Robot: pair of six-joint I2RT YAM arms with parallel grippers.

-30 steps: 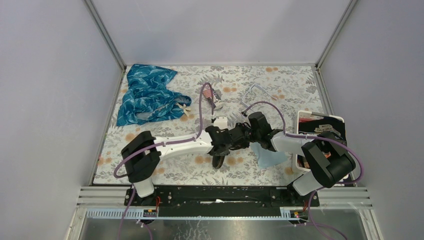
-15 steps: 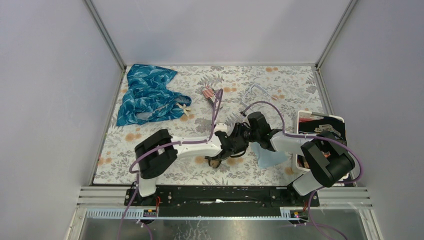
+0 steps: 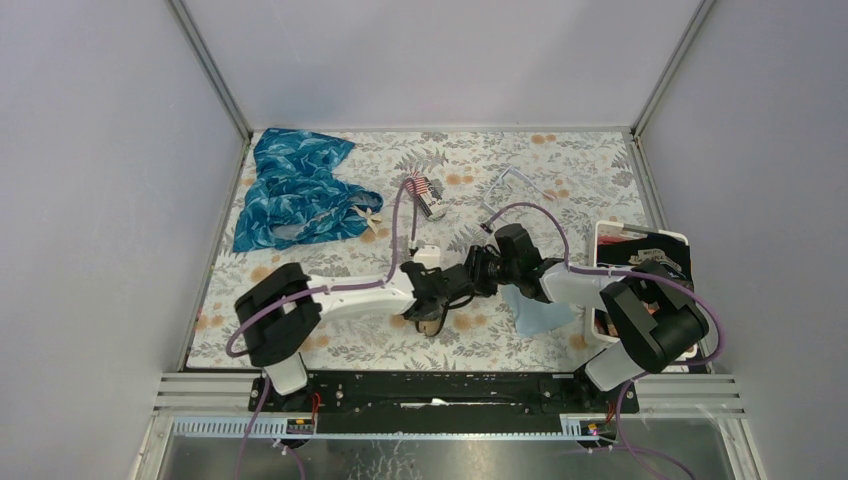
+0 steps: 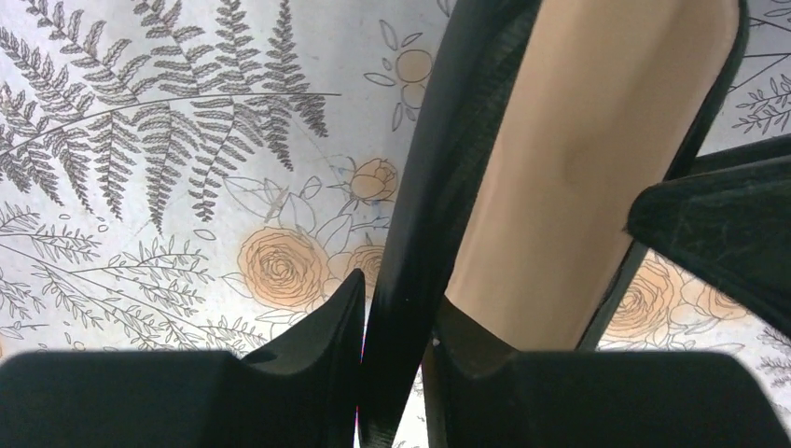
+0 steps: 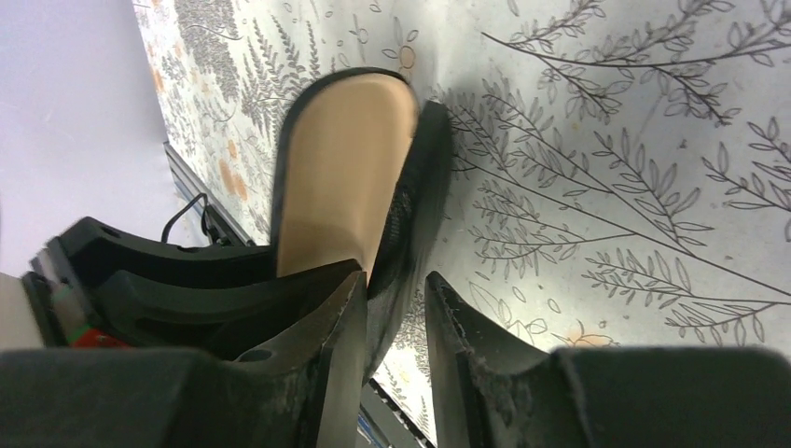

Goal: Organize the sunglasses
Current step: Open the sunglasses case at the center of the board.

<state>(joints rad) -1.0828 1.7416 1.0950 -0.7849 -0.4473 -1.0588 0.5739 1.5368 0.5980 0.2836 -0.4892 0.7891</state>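
No brown-lensed sunglasses show in any view. A black oval glasses case (image 3: 435, 320) with a tan lining lies open at the table's near middle. My left gripper (image 3: 440, 300) is shut on its black rim, seen close in the left wrist view (image 4: 396, 308), with the tan lining (image 4: 578, 140) to the right. My right gripper (image 3: 478, 278) comes in from the right. In the right wrist view its fingers (image 5: 392, 280) close round the rim of the case (image 5: 345, 168), with a thin gap at one pad.
A blue patterned cloth (image 3: 295, 190) lies at the back left. Clear-framed glasses (image 3: 512, 182) lie at the back right. A small striped item (image 3: 425, 195) is behind the grippers. A pale blue cloth (image 3: 540, 312) and a white bin (image 3: 640, 240) are at the right.
My left arm swung right toward the right gripper, then drew back left. The case stayed between the two grippers. The right arm hardly moved.
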